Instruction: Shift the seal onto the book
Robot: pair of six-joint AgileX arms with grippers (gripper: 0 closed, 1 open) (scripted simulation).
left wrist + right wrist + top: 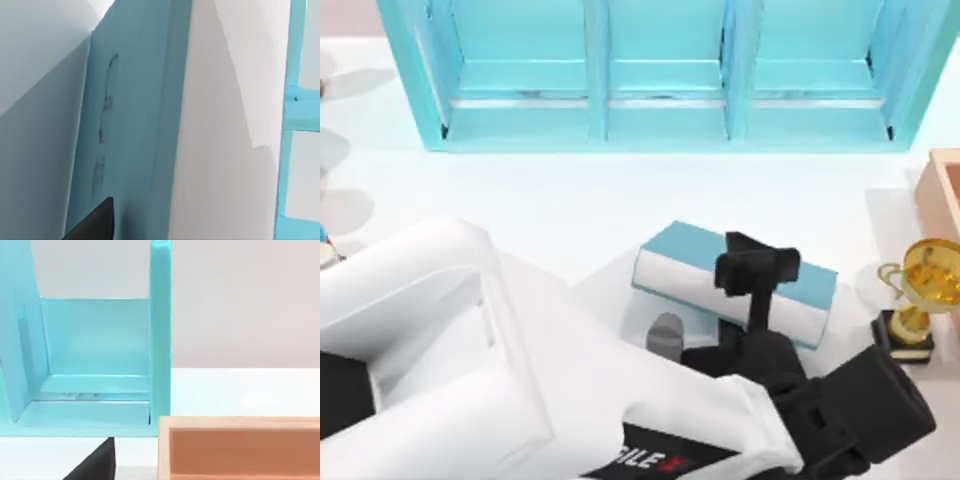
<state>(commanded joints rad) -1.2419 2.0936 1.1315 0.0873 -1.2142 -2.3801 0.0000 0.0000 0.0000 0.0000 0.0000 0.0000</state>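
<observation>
- Writing: white letters "ILE" and a red "X" on the black band of the left arm (650, 461), at the bottom edge of the top view; the start of the word is cut off. No title reads on the book (790, 283). The left wrist view shows only faint dark smudges on its teal cover.
- Left arm pose: the thick white limb enters from the top view's left and crosses low over the table (570, 200). It ends in black links near the lower right.
- From there the left gripper (756, 268) reaches up over the middle of the book. Whether it is wide, narrow or holding anything cannot be told.
- Left wrist view: camera close above the book, teal cover beside white page edges.
- Book: lies flat right of centre, turned slightly askew, white page edge facing the near side.
- Where the seal lies cannot be told.
- Gold trophy (926, 285) on a black base, right of the book, apart from it.
- Right gripper (95, 465): parked, facing the teal shelf unit (660, 70) and a tan wooden box (240, 447); its state cannot be told.
</observation>
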